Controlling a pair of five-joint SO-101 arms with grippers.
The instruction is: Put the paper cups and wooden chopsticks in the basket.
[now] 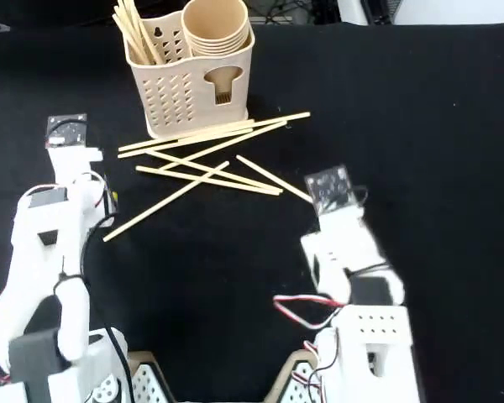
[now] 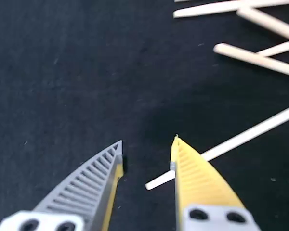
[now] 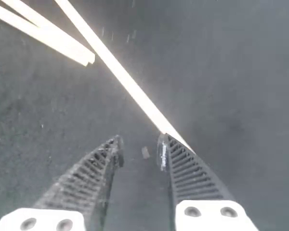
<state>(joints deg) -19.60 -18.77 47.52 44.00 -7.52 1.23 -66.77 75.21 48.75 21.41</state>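
The basket wall hides the lower part of the stacked paper cups, so their count cannot be told, and the standing chopsticks are cut by the high view's top edge. At the left gripper, a loose chopstick passes behind the yellow finger. At the right gripper, a second chopstick has its near end covered by a finger.

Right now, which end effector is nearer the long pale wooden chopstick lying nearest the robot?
Left. Left end effector at that chopstick's tip; right end effector across the pile.

White arms, red wires, ribbed grey-and-yellow left claw.
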